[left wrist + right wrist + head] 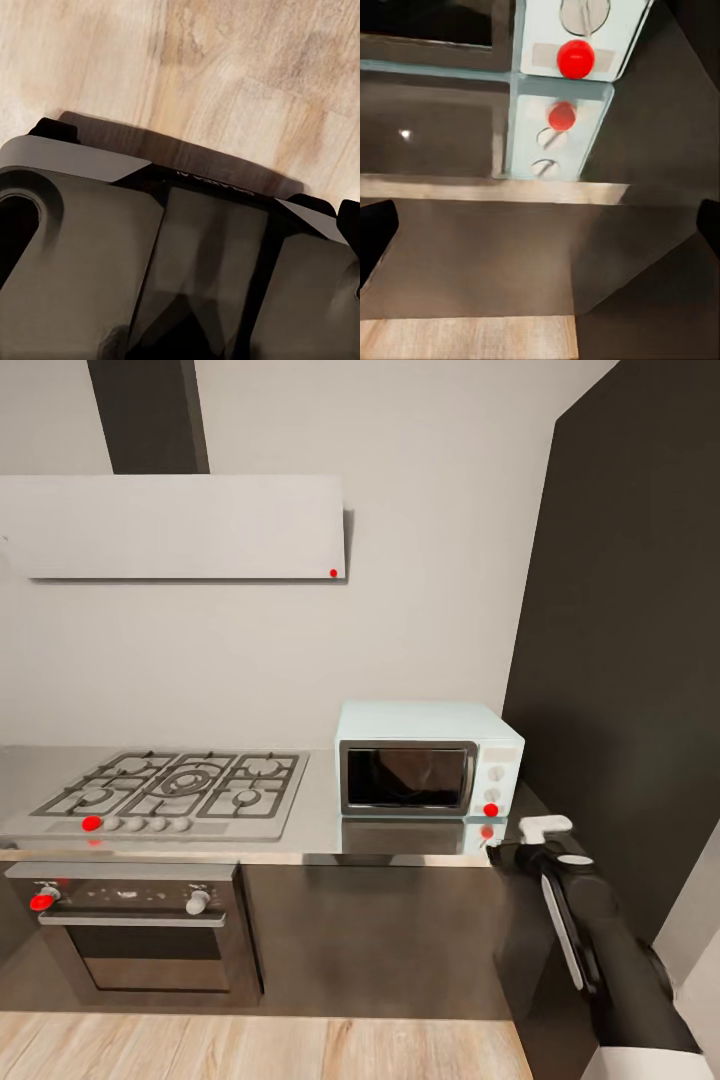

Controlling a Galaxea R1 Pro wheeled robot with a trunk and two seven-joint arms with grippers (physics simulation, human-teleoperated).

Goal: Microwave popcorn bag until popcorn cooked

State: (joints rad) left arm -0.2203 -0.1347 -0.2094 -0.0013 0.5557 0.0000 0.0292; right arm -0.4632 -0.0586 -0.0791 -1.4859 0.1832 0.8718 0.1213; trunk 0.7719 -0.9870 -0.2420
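the boxy pale-blue microwave (428,758), door closed, sits on the long grey metallic countertop (320,830); the right gripper (545,826) hovers just right of its red knob (575,58), nearer arm; jaw opening can't be told.

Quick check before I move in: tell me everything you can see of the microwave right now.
The microwave is a boxy pale-blue unit standing upright on the grey countertop, right of the gas hob, against the wall. Its dark glass door, grey-framed, is shut. A white panel on its right side carries round knobs and a red button at the bottom. The right gripper hovers near its lower right corner.
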